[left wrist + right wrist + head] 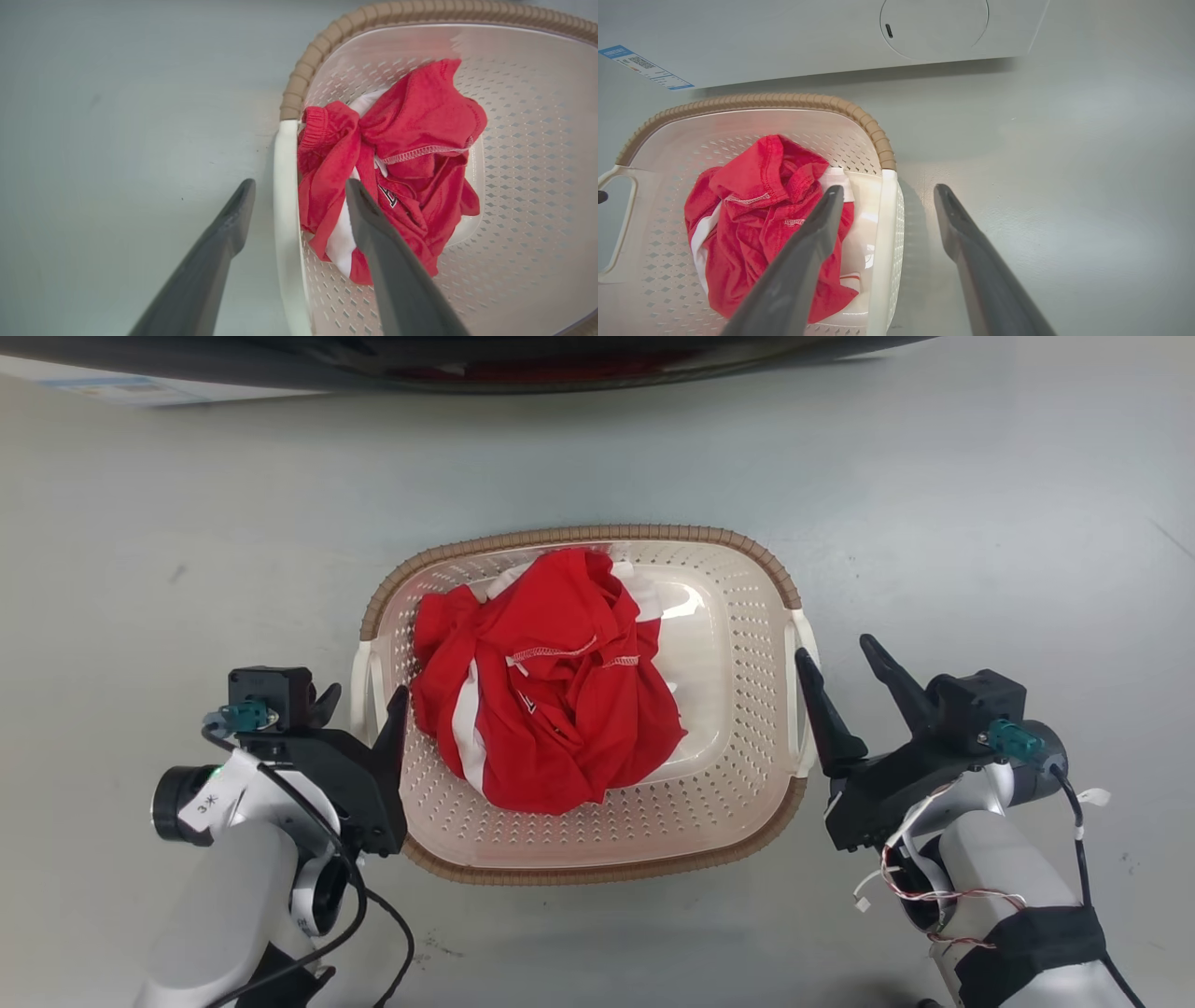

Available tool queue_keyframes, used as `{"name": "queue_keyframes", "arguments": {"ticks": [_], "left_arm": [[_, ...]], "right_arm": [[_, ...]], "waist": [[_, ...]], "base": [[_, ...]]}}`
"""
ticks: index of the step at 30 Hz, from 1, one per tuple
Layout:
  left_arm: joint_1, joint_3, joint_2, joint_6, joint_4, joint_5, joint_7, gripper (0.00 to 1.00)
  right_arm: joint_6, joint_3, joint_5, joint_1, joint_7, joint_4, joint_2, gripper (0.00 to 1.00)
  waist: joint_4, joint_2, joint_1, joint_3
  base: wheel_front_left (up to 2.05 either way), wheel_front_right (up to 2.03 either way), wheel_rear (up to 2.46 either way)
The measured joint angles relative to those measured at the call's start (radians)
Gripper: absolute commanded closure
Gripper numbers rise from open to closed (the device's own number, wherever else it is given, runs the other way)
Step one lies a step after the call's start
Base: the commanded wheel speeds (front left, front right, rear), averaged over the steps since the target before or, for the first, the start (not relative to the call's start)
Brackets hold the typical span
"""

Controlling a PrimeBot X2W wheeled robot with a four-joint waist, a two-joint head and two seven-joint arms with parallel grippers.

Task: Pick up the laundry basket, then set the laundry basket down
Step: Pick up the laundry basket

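**Plastic, Cloth and a Dull Floor**

The laundry basket (747, 653) looked like smooth cream plastic, glossy on its base, with a matt brown woven-look rim. The red garment (560, 709) inside was soft, crumpled cloth with pale stitching. The grey floor (980, 523) was smooth and dull.

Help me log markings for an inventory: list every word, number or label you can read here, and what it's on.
"3" followed by a star-like mark: on the white tag at the left arm's wrist.
Blue-edged sticker on the washing machine: too small to read.
Print on the red garment: creased and blurred, unreadable.
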Motion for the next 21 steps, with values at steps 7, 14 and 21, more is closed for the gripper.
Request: {"name": "queue_keyframes", "arguments": {"ticks": [7, 14, 21], "left_arm": [[-0.049, 0.005, 0.0, -0.022, 0.093, -0.009, 0.004, 0.0], [-0.114, -0.005, -0.007, -0.045, 0.166, -0.031, 0.016, 0.0], [-0.174, -0.012, -0.016, -0.058, 0.231, -0.035, 0.017, 0.0]], "right_arm": [[0.002, 0.033, 0.001, -0.024, -0.007, 0.057, 0.005, 0.0], [0.006, 0.051, 0.011, -0.07, -0.006, 0.108, 0.008, 0.0], [0.008, 0.081, 0.014, -0.099, 0.014, 0.174, 0.01, 0.0]], "waist": [[-0.006, 0.0, 0.0, 0.03], [-0.014, -0.0001, -0.0001, 0.054], [-0.015, -0.0001, -0.0001, 0.064]], "base": [[0.0, 0.0, 0.0], [0.0, 0.0, 0.0], [0.0, 0.0, 0.0]]}}
